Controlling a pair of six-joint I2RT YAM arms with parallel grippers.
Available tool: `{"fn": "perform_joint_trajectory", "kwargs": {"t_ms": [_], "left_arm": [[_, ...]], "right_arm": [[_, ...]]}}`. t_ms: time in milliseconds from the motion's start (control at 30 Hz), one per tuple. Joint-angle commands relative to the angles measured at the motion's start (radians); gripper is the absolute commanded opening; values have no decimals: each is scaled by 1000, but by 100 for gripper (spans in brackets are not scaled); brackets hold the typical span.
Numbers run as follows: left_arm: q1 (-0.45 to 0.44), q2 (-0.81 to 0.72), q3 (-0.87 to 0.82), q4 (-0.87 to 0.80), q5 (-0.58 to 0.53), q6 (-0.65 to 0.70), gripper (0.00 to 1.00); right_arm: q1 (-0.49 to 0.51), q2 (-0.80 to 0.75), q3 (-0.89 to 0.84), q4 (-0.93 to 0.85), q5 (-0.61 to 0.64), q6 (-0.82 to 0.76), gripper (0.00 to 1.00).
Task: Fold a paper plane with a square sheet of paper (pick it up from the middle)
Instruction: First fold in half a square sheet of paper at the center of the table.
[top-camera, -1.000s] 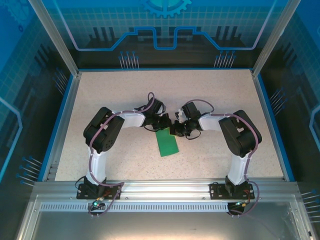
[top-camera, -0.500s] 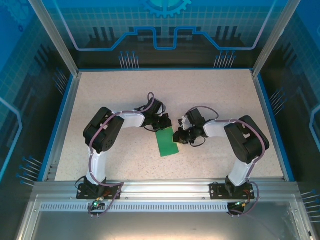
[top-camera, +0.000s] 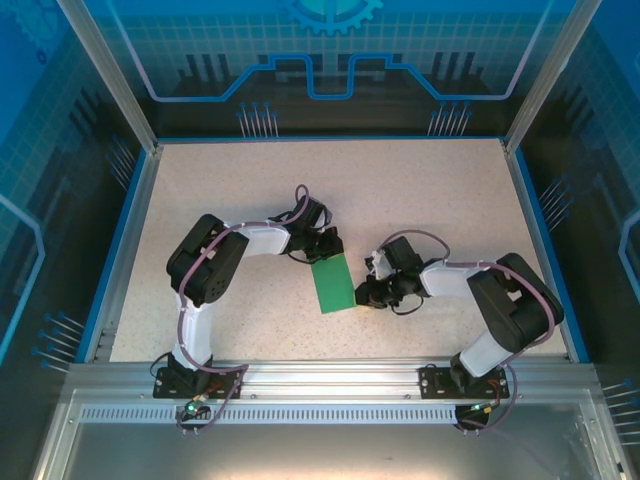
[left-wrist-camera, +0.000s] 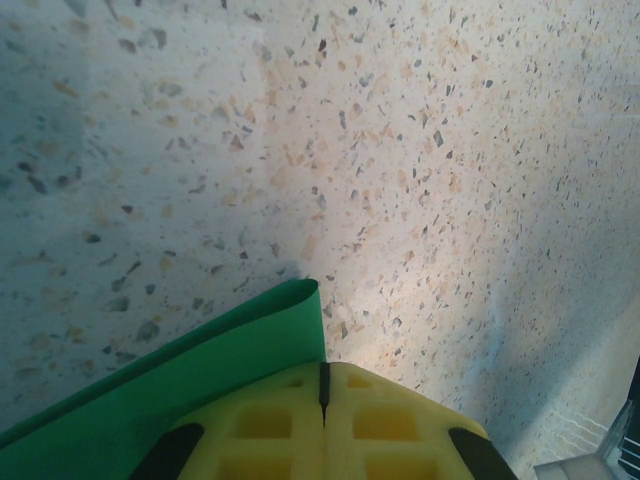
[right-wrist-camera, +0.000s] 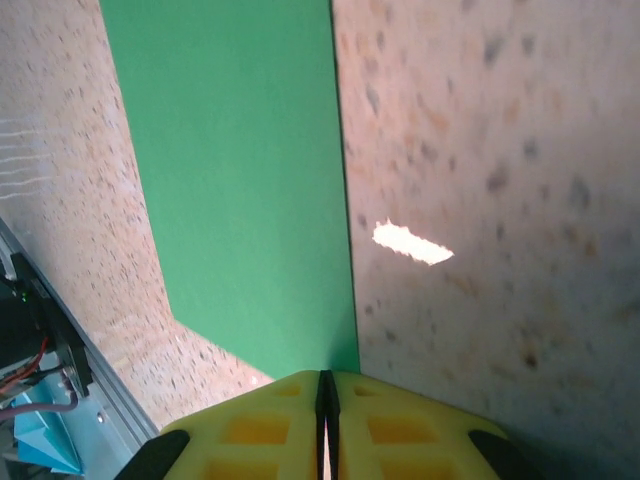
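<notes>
Here, the green sheet of paper (top-camera: 333, 287), folded into a narrow rectangle, lay on the table (top-camera: 230, 190) midway between the arms. Its long axis ran near to far, with the far end tilted slightly left. The left gripper (left-wrist-camera: 323, 372) was clamped on its curled-up far edge. The right gripper (right-wrist-camera: 326, 385), fingers nearly closed, met its right edge by the near corner.

Speckled beige tabletop (top-camera: 420, 190) spans the centre. Blue border (top-camera: 120, 240) runs along its 9 o'clock side. Aluminium rail (top-camera: 330, 378) crosses at 6 o'clock. Blue circuit-pattern back panel (top-camera: 330, 60) stands at 12 o'clock. Right wrist view: small bright light patch (right-wrist-camera: 412, 243) on the tabletop.
</notes>
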Motion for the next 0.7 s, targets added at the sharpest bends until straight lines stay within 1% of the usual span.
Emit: {"fn": "perform_joint_trajectory", "kwargs": {"t_ms": [0, 100, 200, 267, 467, 567, 667], "left_arm": [[12, 37, -28, -71, -78, 30, 6], [10, 35, -26, -71, -70, 32, 6], [10, 30, -23, -72, -62, 32, 6], [10, 24, -20, -78, -59, 33, 6], [10, 10, -4, -98, -47, 36, 6], [10, -3, 4, -110, -42, 38, 6], [10, -13, 17, -114, -32, 39, 6]], "right_arm": [[20, -24, -26, -147, 0, 1, 12], [18, -55, 21, -165, -1, -3, 12], [12, -83, 81, -115, -28, 20, 13], [11, -80, 126, -77, -22, 33, 13], [9, 70, 254, -50, 13, 34, 12], [10, 131, 268, -42, 19, 30, 12], [9, 154, 258, -49, 30, 20, 11]]}}
